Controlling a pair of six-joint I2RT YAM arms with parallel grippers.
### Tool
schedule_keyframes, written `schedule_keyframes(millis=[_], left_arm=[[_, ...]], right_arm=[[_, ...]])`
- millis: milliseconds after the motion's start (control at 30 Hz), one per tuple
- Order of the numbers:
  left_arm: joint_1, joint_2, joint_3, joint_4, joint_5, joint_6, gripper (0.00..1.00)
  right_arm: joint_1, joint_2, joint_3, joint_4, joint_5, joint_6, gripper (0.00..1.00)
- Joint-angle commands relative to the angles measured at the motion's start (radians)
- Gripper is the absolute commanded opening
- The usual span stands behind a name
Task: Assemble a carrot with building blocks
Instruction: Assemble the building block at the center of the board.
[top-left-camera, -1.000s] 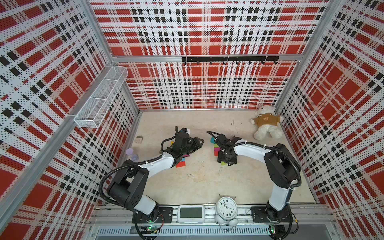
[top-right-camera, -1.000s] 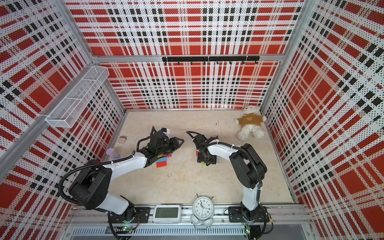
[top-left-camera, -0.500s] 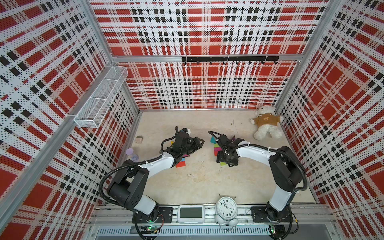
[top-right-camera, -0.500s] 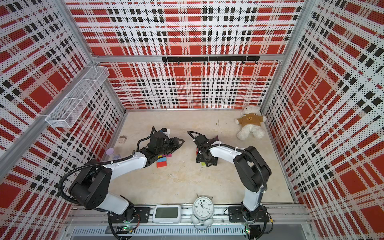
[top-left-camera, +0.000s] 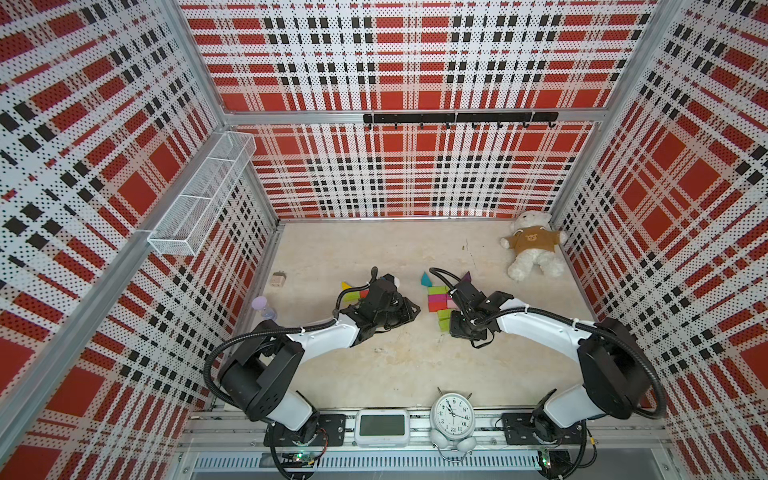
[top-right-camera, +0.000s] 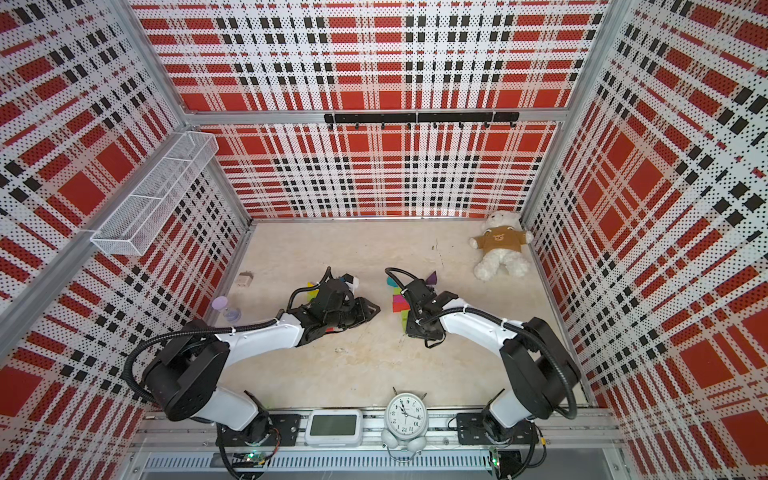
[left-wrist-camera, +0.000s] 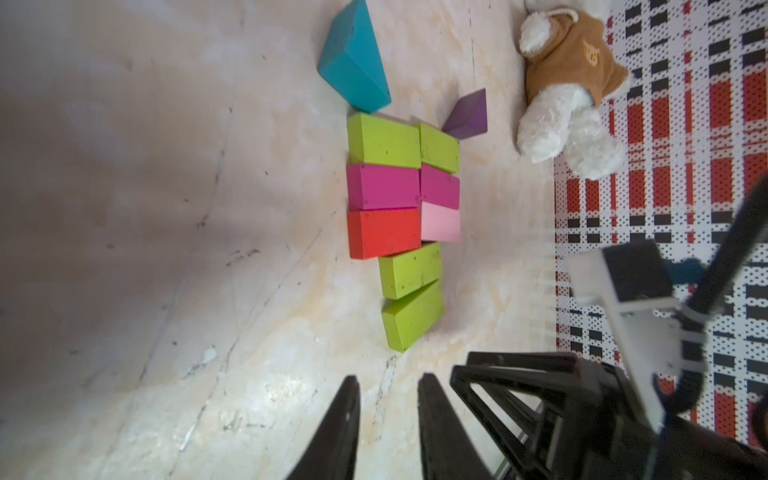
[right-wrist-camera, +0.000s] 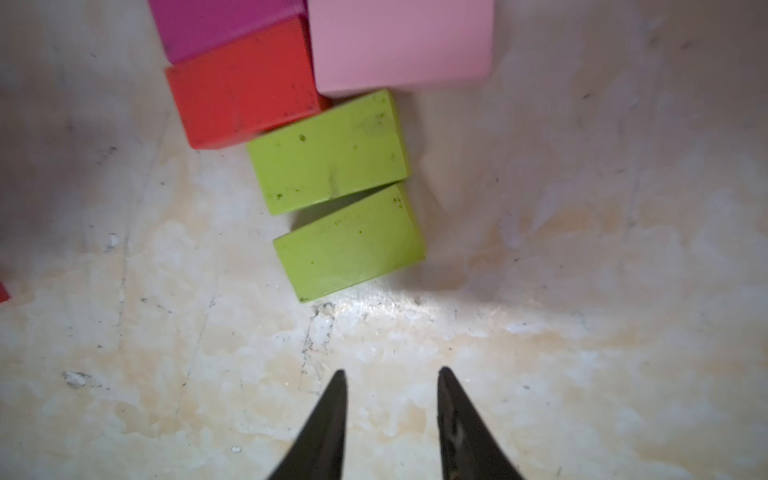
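A flat figure of building blocks (top-left-camera: 437, 300) lies mid-table. In the left wrist view it shows a teal triangle (left-wrist-camera: 353, 70), a purple triangle (left-wrist-camera: 467, 116), lime green, magenta, red (left-wrist-camera: 384, 233) and pink (left-wrist-camera: 440, 222) blocks, then two lime green blocks (left-wrist-camera: 411, 291) at the near end. My right gripper (right-wrist-camera: 392, 370) stands open and empty just short of those two lime blocks (right-wrist-camera: 340, 195). My left gripper (left-wrist-camera: 388, 377) is open by a narrow gap and empty, pointing at the figure from the left (top-left-camera: 413, 309). More blocks (top-left-camera: 352, 296) and a yellow triangle (top-left-camera: 345, 286) lie partly hidden under the left arm.
A teddy bear (top-left-camera: 532, 249) sits in the back right corner. A beige plug-like cube (top-left-camera: 277, 279) and a pale purple hourglass toy (top-left-camera: 264, 307) lie by the left wall. An alarm clock (top-left-camera: 453, 415) and a timer (top-left-camera: 382, 426) stand at the front edge.
Both grippers' jaws have narrowed. The right gripper has shifted only a little, still close to the lime blocks. The left arm has shifted over the loose blocks that showed beside it.
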Motion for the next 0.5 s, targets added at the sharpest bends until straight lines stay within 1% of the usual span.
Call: schedule_keyframes(millis=[0,100,467], left_arm=[[-0.015,0.010,-0.015,-0.010,-0.030,-0.011,0.28],[-0.020,0.012,-0.012,-0.010,-0.031,-0.019,0.28],[-0.022,0.035,0.006,-0.010,-0.023,-0.020,0.27]], right_arm=[[0.005,0.060,-0.007,0.145,-0.058,0.019,0.26],[0.006,0.107,0.003,0.175,-0.076,0.019,0.24],[0.006,0.159,0.027,0.182,-0.061,0.023,0.24]])
